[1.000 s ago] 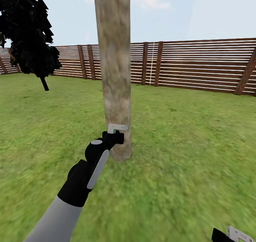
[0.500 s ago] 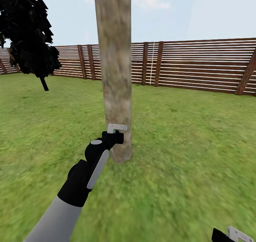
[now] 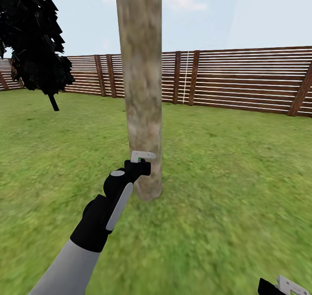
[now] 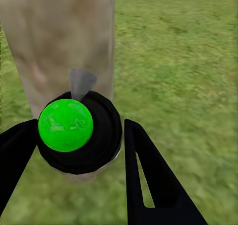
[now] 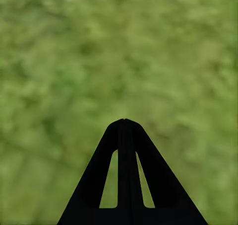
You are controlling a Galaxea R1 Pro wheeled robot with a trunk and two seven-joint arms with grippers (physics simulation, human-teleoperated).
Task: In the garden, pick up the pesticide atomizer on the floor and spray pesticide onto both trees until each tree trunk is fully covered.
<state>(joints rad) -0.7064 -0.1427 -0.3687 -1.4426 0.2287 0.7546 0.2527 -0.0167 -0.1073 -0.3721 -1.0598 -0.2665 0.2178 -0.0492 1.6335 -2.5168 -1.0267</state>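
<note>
**Atomizer held at the base of the trunk**

You are on a wide green lawn (image 3: 225, 165) closed off at the back by a brown slatted fence (image 3: 247, 80) under a pale sky. A black-leaved thin-trunked tree (image 3: 34, 39) stands off to your left near the fence. Straight ahead rises the thick mottled grey-brown tree trunk (image 3: 142, 91), its crown out of frame.

Your left gripper (image 3: 141, 158) is raised in front of the lower part of that trunk, close to it; whether it touches the bark you cannot tell. In the left wrist view its dark fingers (image 4: 148, 180) sit on either side of the pesticide atomizer (image 4: 79, 135), a round black body with a bright green ball on top and a pale nozzle tip aimed at the trunk. The jaws are clamped on it. What is inside the atomizer cannot be seen.

Your right gripper (image 3: 286, 286) sits low at your right side over bare grass. In the right wrist view its two fingers (image 5: 141, 175) meet at the tips, jaws closed with nothing between them.
</note>
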